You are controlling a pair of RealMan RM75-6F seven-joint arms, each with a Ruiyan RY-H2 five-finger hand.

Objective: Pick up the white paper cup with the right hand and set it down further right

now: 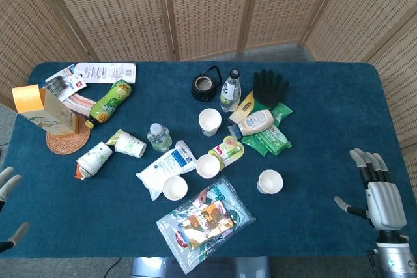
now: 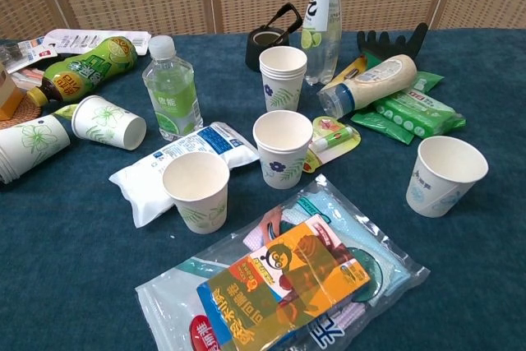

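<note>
The right hand [image 1: 379, 194] is low at the right side of the table [image 1: 326, 96], fingers spread wide and holding nothing. It shows only in the head view. The left hand [image 1: 8, 213] peeks in at the far left edge; its fingers look apart, but so little shows that I cannot be sure.

The white cup [image 1: 270, 181] stands upright well apart from the right hand, with bare blue cloth between them. It stands alone, right of the other cups. In the chest view the cup [image 2: 442, 176] is open at the top, looks empty inside, and has a small pale blue mark on its side.

Left of it a flower cup [image 2: 283, 148] stands touching a green packet [image 2: 332, 139]. Another cup [image 2: 196, 191] stands near a white pouch [image 2: 177, 168]. A stack of cups [image 2: 283, 78] stands behind, beside a tall clear bottle [image 2: 321, 18]. All these cups look empty. A small bottle [image 2: 172, 88] with a green label holds clear drink. A cup [image 2: 108, 122] lies on its side at the left.

A clear bag [image 2: 288, 281] of cleaning cloths, with a snack packet on it, lies at the near edge. A black glove [image 1: 269, 86] lies by green wipes [image 1: 270, 136].
</note>
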